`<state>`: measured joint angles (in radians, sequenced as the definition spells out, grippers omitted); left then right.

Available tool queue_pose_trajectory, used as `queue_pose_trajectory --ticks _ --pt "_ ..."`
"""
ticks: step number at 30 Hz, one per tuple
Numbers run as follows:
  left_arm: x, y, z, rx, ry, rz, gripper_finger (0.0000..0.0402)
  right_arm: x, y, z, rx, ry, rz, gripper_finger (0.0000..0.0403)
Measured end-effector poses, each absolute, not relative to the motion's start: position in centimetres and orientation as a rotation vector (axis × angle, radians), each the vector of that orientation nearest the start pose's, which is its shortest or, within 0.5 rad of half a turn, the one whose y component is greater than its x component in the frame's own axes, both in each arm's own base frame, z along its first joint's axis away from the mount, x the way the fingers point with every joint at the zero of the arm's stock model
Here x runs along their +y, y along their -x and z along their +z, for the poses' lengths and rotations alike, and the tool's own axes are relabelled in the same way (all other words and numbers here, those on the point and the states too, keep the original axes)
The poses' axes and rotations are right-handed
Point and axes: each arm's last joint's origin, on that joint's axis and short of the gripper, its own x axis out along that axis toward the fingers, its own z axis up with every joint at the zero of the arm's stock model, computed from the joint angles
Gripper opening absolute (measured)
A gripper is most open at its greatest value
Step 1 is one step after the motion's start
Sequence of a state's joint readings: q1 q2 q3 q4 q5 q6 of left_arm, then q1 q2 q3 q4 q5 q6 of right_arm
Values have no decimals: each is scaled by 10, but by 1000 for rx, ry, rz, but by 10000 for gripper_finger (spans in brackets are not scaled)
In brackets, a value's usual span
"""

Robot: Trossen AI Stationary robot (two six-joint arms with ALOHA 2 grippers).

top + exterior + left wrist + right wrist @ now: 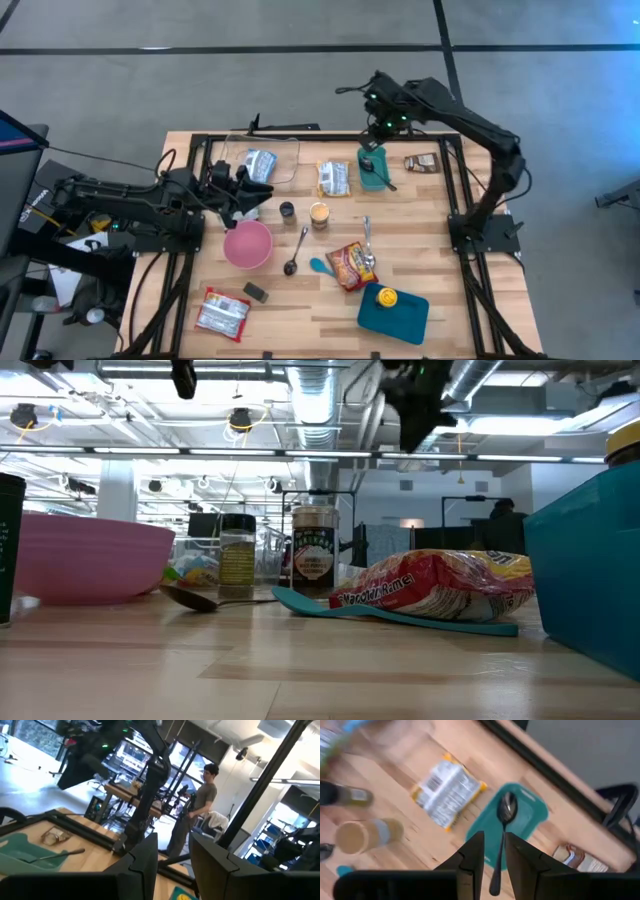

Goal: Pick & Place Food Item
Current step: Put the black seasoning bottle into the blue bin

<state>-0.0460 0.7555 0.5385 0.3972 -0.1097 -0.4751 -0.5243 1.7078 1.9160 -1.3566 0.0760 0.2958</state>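
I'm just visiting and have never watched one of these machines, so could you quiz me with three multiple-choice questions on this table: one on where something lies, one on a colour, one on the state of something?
1. Where does the dark spoon under the right arm lie?
A. in the pink bowl
B. on the small teal tray
C. on the floor

2. What colour is the bowl near the left arm?
A. pink
B. black
C. white

3. What does the right end effector carry?
A. a jar
B. a food packet
C. nothing

Answers:
1. B: the right wrist view shows the spoon resting on the small teal tray.
2. A: the high view and the low view both show it pink.
3. C: its fingers hang above the tray with only a narrow bare gap between them.
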Motion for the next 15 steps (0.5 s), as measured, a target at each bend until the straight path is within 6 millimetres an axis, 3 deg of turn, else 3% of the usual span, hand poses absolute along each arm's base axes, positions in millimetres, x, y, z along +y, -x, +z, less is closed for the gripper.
queue_pose_trajectory --ticks 7,15 --pt "-5 -173 315 -270 460 9 106 -124 -266 420 924 -417 -651 70" --pt "-5 -172 320 -318 462 -3 106 -85 -256 438 853 -349 -613 70"
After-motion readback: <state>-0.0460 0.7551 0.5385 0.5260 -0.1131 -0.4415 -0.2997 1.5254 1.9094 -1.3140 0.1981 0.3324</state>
